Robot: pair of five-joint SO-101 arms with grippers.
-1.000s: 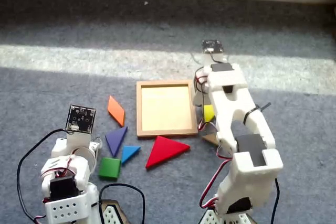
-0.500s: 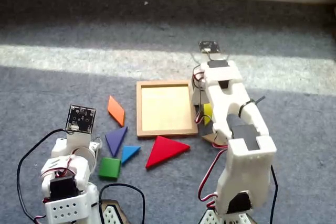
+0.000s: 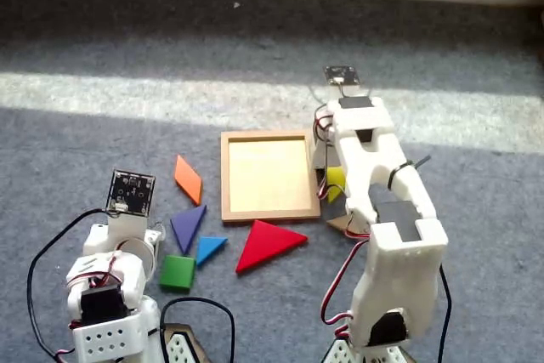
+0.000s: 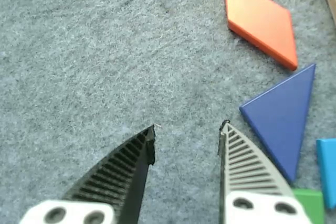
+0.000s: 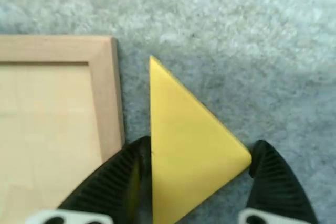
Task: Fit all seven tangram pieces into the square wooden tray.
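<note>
The square wooden tray (image 3: 266,176) (image 5: 107,93) lies empty on the grey carpet. A yellow triangle (image 5: 184,145) (image 3: 337,183) lies just off the tray's right rim. My right gripper (image 5: 202,148) is open and straddles it, one finger on each side close to its edges. My left gripper (image 4: 188,128) is open over bare carpet, near the dark blue triangle (image 4: 283,119) (image 3: 189,224) and the orange parallelogram (image 4: 260,19) (image 3: 188,178). A red triangle (image 3: 268,242), a light blue triangle (image 3: 209,248), a green square (image 3: 177,271) and a brown piece (image 3: 342,224) lie in front of the tray.
The right arm (image 3: 374,184) stretches along the tray's right side and covers part of the brown piece. The left arm (image 3: 115,269) sits folded at the near left. Open carpet lies beyond the tray, crossed by a sunlit band.
The right arm has come down a little, and its gripper has narrowed around the yellow triangle. The left arm and the loose pieces have not moved.
</note>
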